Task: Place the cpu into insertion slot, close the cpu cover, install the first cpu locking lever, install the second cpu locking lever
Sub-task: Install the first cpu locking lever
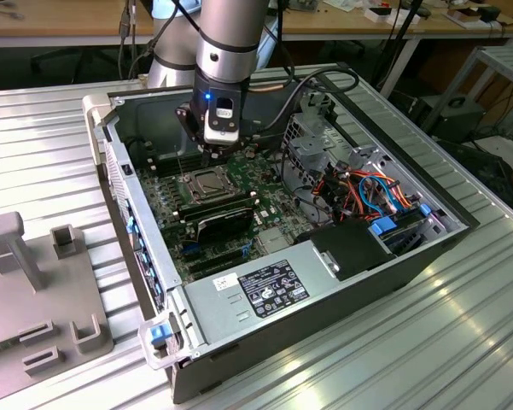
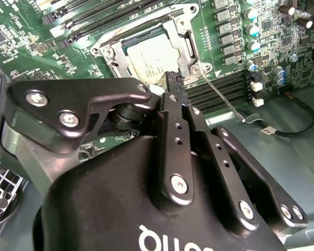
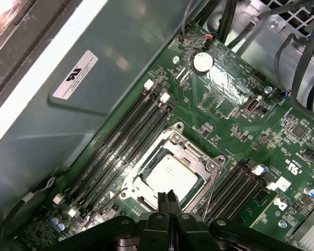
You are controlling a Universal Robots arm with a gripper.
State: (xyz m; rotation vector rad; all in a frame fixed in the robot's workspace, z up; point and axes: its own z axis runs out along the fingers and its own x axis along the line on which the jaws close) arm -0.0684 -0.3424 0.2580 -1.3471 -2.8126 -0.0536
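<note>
In the exterior view you had the gripper (image 1: 212, 159), jaws pressed together, with the square cpu (image 1: 206, 181) flat and face-up just at their six o'clock.

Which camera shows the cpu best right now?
The first wrist view: the cpu shows nearly whole, framed by the cpu cover. In the second wrist view a gripper finger hides one edge; in the exterior view it is a small distant patch.

cpu (image 3: 170, 175) flat in insertion slot (image 3: 189, 192); cpu cover (image 3: 196, 157) down, silver frame.
</note>
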